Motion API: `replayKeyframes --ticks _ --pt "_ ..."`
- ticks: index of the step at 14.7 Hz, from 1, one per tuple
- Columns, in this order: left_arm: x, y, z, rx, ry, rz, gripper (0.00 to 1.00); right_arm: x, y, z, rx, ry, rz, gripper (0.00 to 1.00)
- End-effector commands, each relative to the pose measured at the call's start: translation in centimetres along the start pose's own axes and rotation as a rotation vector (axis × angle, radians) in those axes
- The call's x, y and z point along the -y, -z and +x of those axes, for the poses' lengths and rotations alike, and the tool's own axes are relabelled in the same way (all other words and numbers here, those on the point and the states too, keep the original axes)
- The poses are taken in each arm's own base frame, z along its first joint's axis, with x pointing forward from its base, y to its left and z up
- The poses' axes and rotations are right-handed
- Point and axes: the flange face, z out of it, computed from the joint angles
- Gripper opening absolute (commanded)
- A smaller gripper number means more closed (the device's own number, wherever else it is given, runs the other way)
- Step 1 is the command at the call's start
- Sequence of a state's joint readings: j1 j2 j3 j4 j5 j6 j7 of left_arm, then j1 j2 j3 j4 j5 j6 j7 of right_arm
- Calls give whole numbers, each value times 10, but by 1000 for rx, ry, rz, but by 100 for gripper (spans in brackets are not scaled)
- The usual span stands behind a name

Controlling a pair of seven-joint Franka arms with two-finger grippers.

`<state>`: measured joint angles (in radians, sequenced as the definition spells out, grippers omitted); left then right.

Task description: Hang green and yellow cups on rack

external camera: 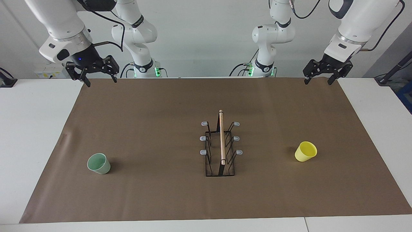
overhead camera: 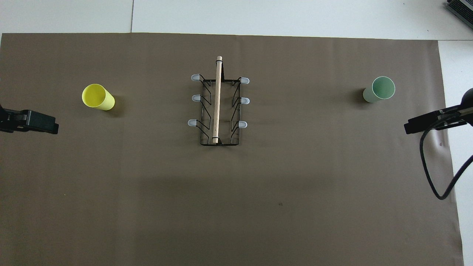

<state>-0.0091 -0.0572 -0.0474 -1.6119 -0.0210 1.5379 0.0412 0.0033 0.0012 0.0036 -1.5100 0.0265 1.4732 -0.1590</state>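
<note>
Facing view shows both arms waiting, raised over the surface's (external camera: 38,135) robot-side edge: left end effector (external camera: 322,79) and right end effector (external camera: 98,79), fingers spread, holding nothing. Farther out, rack (external camera: 220,148) stands mid-mat, yellow cup (external camera: 305,151) toward the left arm's end, green cup (external camera: 98,163) toward the right's, both upright

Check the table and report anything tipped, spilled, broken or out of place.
Nothing stands out. The green cup and yellow cup stand upright, mouths up, on the brown mat, one toward each end. The rack stands upright between them with all six prongs bare. Nothing is spilled.
</note>
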Motion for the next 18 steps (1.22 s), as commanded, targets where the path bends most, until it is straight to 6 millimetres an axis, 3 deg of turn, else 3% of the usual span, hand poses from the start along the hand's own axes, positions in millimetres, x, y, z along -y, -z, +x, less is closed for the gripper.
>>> replayKeyframes --ticks 1,10,14,18 --pt "-1 -1 -3 10 -8 15 100 0 2 2 -13 -23 -2 100" --pt "5 0 -3 7 3 15 100 1 0 7 -42 -20 -5 100" --pt "4 0 -3 -1 0 14 100 2 -19 27 -47 -16 -21 100" --pt "17 -7 -4 -6 28 15 100 -2 -41 44 -16 -12 -47 100"
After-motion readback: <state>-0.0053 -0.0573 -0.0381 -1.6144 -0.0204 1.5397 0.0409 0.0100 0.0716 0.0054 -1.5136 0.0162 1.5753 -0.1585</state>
